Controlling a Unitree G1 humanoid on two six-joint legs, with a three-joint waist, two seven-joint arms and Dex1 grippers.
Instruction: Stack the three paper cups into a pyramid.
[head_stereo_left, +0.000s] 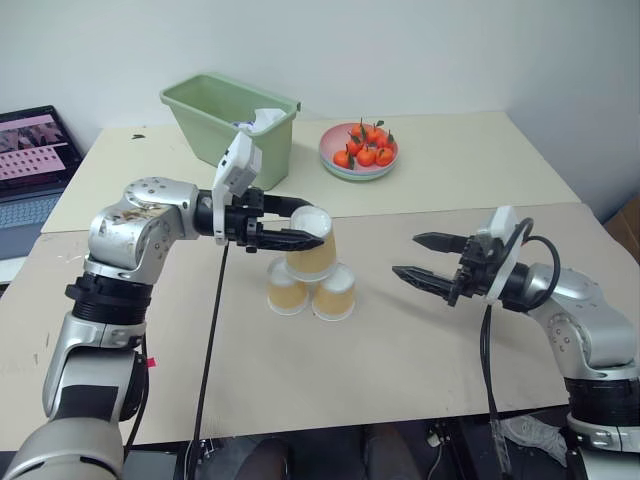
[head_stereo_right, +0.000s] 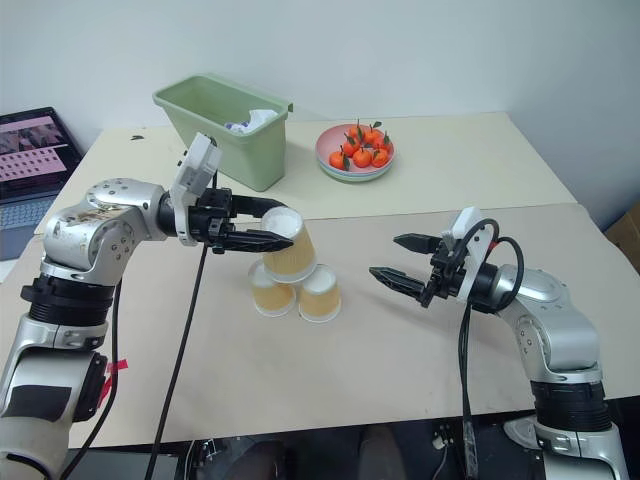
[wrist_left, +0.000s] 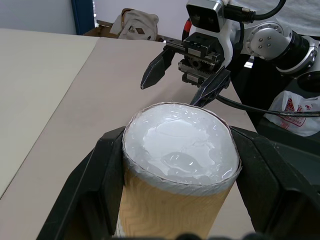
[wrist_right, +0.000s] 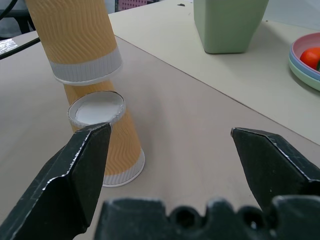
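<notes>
Paper cups are the matter of this job, and I describe from the biggest thing down. On the beige table (head_stereo_left: 420, 340) I see far back a green bin (head_stereo_left: 225, 125) and a pink plate (head_stereo_left: 358, 168) of oranges, both well apart from my work, so they do not disturb. My left gripper (head_stereo_left: 300, 238) reaches in level from the side and is closed around the top cup (head_stereo_left: 312, 245), its fingers (wrist_left: 90, 185) pressing on both sides just under the white base, which faces up because the cup is upside down. I hold it from the side so the wide rim below stays free to land. This cup hangs tilted over the two base cups, the left one (head_stereo_left: 287, 287) and the right one (head_stereo_left: 334, 293), which stand upside down and touching on the table. In the right wrist view its rim looks apart from the base under it, so I judge it is not yet seated. My right gripper (head_stereo_left: 425, 262) waits to the side, jaws fully spread and empty, near the stack but not touching.
</notes>
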